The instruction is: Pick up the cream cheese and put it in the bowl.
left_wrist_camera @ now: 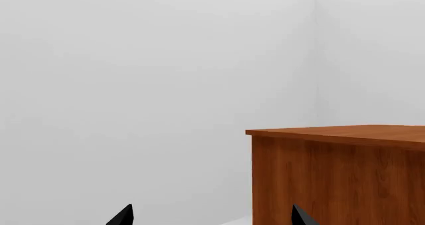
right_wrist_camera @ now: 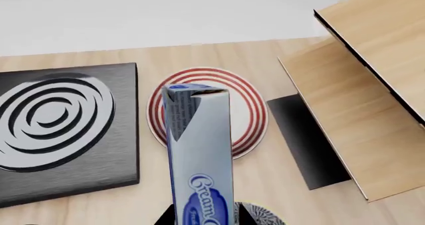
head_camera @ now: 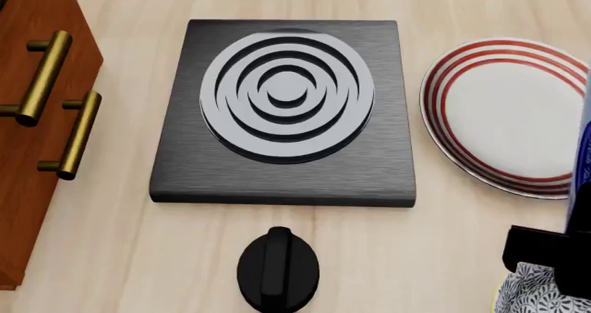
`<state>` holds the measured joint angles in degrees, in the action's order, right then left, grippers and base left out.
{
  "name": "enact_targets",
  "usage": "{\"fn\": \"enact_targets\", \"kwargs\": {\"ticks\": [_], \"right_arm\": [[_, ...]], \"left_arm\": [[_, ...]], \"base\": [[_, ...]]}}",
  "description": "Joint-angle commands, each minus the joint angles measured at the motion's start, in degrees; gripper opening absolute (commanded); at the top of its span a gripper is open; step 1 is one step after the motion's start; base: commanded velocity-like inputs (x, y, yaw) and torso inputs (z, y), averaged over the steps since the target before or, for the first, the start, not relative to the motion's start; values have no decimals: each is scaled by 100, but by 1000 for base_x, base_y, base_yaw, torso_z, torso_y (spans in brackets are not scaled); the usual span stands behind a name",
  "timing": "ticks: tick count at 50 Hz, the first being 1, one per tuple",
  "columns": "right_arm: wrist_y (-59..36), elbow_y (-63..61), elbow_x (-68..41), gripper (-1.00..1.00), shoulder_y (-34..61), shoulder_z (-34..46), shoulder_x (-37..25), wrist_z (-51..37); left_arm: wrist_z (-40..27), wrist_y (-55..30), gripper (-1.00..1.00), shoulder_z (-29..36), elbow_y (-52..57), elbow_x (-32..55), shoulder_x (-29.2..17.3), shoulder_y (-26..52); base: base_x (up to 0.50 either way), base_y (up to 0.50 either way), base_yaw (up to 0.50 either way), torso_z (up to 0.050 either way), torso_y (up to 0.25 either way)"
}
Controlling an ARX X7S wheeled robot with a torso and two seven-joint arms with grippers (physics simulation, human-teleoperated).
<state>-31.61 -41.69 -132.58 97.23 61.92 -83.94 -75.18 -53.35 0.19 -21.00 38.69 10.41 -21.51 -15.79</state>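
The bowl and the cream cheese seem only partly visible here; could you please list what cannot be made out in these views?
- Bowl: head view, cut off by the bottom-right corner and covered by the right gripper; only a sliver in the right wrist view.
- Cream cheese: head view shows just a blue strip at the right edge.
- Left gripper: left wrist view, only its tips show.

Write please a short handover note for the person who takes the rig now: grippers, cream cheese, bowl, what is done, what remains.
Right gripper: shut on the cream cheese, held lifted above the table.
Left gripper: open, empty, beside the wooden cabinet.
Bowl: at the near right table edge, only partly visible.
Done: pick-up. Left: move over the bowl, release.
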Motion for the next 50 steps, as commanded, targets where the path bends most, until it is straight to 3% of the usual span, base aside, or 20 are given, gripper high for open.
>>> {"fn": "enact_targets", "kwargs": {"ticks": [1, 50], "right_arm": [[-106, 25, 44, -100, 195, -25, -105, 41], [-29, 58, 510, -100, -491, 393, -500, 425]], "left_arm": [[2, -16, 100, 17, 3, -24, -9, 7], [0, -7, 100, 16, 4, -51, -6, -2]], "base": [[0, 0, 0, 0, 0], [0, 0, 0, 0, 1]]}}
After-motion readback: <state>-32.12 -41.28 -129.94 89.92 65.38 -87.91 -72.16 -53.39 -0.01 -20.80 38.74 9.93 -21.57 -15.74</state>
